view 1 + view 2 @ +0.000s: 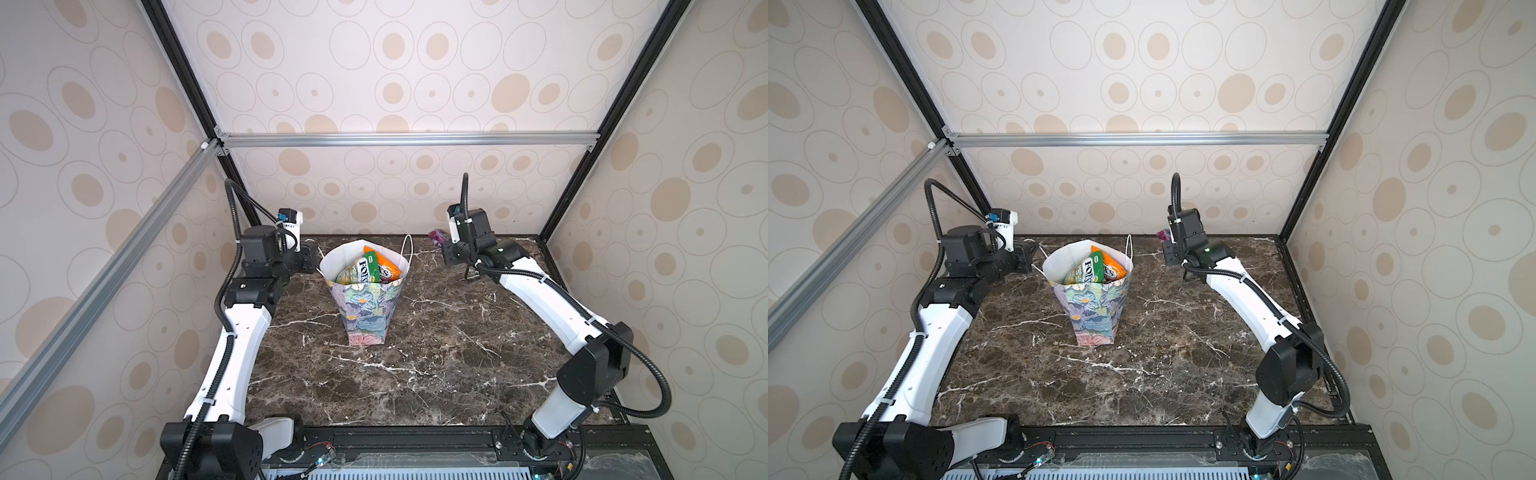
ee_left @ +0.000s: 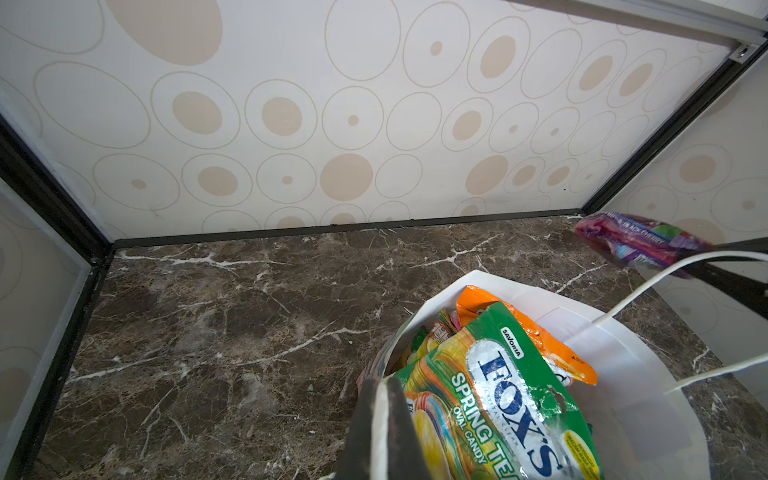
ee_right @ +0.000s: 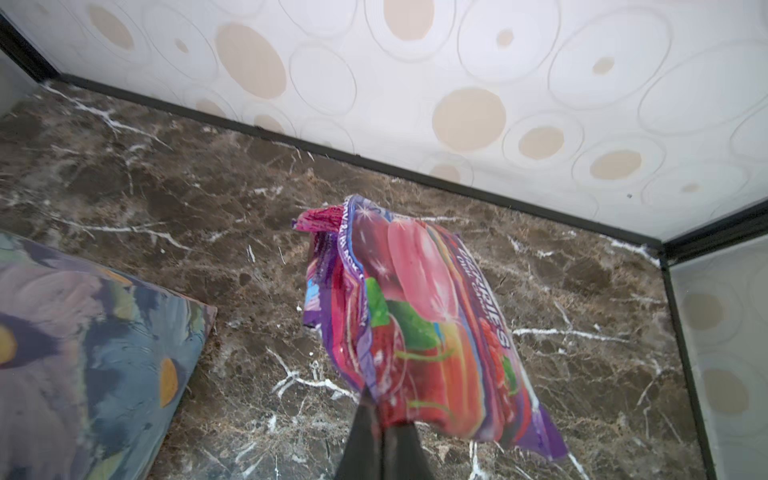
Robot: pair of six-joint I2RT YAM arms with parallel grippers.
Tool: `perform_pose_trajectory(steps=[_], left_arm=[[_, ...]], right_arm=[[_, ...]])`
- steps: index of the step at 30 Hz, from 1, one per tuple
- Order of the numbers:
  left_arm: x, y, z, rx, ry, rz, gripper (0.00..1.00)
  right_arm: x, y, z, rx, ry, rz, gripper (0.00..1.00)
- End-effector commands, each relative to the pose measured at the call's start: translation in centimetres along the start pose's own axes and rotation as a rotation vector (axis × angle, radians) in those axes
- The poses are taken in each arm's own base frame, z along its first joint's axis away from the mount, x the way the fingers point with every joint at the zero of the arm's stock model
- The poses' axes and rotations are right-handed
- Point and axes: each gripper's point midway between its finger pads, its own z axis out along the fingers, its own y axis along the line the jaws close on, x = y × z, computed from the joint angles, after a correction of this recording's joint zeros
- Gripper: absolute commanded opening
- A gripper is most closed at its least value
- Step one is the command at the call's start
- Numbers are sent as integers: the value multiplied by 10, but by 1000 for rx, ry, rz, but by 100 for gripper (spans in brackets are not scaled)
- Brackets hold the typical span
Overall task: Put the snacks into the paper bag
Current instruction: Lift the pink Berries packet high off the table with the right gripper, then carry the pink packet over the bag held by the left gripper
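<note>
Pink-purple crinkly plastic packet [image 3: 415, 324] pinched in right gripper [image 3: 382, 415], apart from upright floral paper bag [image 1: 365, 307], white cord handle nipped in left gripper [image 2: 382, 390], heaped with green and orange packets [image 2: 498, 374]: liable to snag rim or slide off heap.

- A robot test cell, lab-like; aluminium frame [image 1: 407, 139] boxes in circle-patterned wall panels [image 1: 415, 83];
- marble-look table [image 1: 415, 374]; left arm [image 1: 241, 345] and right arm [image 1: 548, 303] mounted at its front
</note>
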Motion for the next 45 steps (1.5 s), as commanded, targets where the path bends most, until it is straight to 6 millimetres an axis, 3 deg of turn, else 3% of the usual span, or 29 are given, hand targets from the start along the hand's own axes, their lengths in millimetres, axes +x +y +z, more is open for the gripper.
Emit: perform_pose_trajectory(steps=[1, 27, 39, 45], left_arm=[[-56, -11, -30, -4, -193, 87, 2], [-57, -12, -30, 5, -195, 86, 2], [-58, -13, -33, 8, -200, 89, 2], [-58, -13, -33, 5, -201, 89, 2]], right_arm=[[-29, 2, -33, 9, -78, -47, 0], [-117, 50, -141, -102, -403, -134, 0], [-135, 87, -180, -229, -497, -161, 0], [-140, 120, -201, -311, -546, -195, 0]])
